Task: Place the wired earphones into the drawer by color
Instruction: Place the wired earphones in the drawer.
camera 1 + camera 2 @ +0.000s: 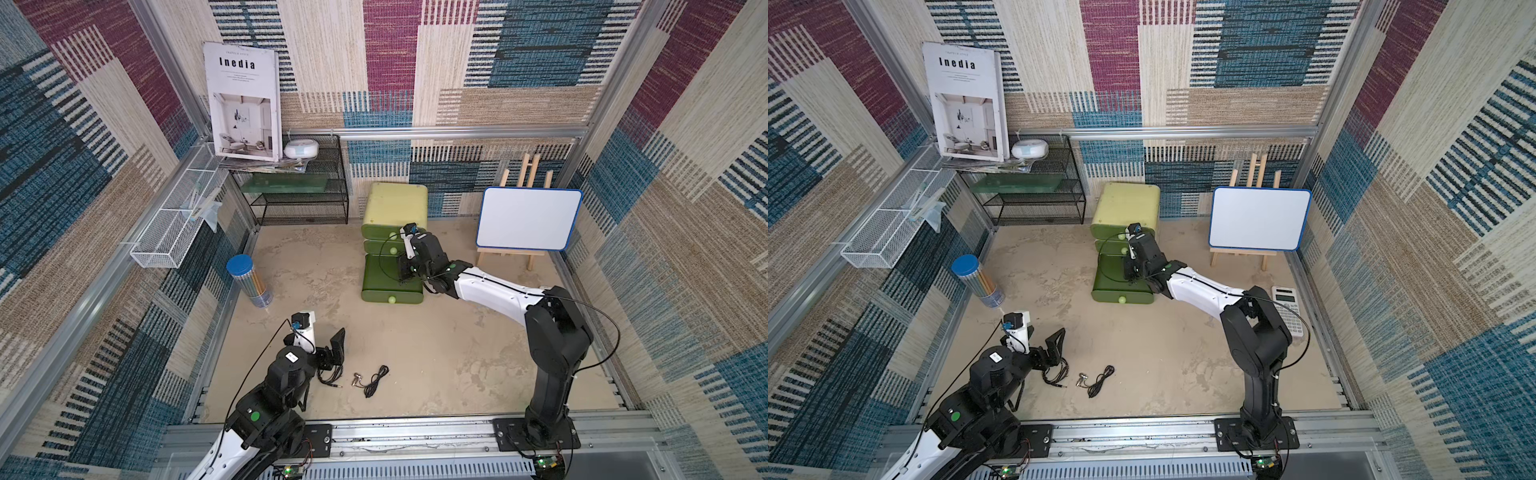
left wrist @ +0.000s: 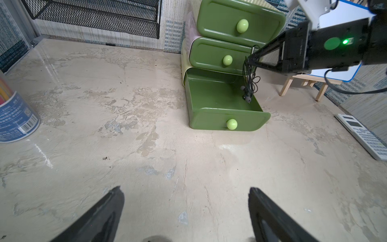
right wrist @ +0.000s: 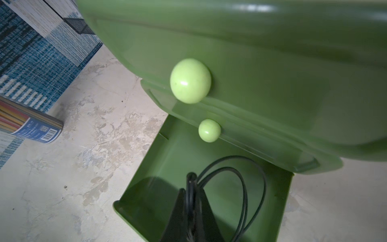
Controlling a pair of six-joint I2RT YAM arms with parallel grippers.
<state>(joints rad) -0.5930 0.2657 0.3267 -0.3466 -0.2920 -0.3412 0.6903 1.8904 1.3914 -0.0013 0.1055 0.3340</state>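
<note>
The right hand (image 2: 250,60) was clenched on a bundle of black earphones (image 2: 249,83), its jaws pressed tight on the cable (in the right wrist view the loops bulged out to one side of the closed hand). The bundle hung over the bottom drawer (image 2: 217,98) of the green cabinet (image 1: 395,203). That drawer stood pulled out and open, while the two drawers above it were closed. The earbuds dangled inside the open drawer, close to its side wall. Whether they touched the drawer floor could not be told.

The left hand (image 2: 185,189) was released, its jaws spread wide with nothing between them, high over the bare tabletop (image 2: 146,130) and well apart from the cabinet.

Two more black bundles lay on the tabletop near its front edge. The second bundle (image 1: 376,380) lay loose in the open, with metal plugs at one end. The third bundle (image 1: 330,376) lay below the left hand, and whether it touched the hand could not be told.

A pencil canister (image 1: 249,278) with a blue lid stood to the left of the cabinet, and a whiteboard (image 1: 528,218) on a small wooden easel stood to its right. A calculator (image 1: 1287,311) lay near the right wall, partly behind the right arm.
</note>
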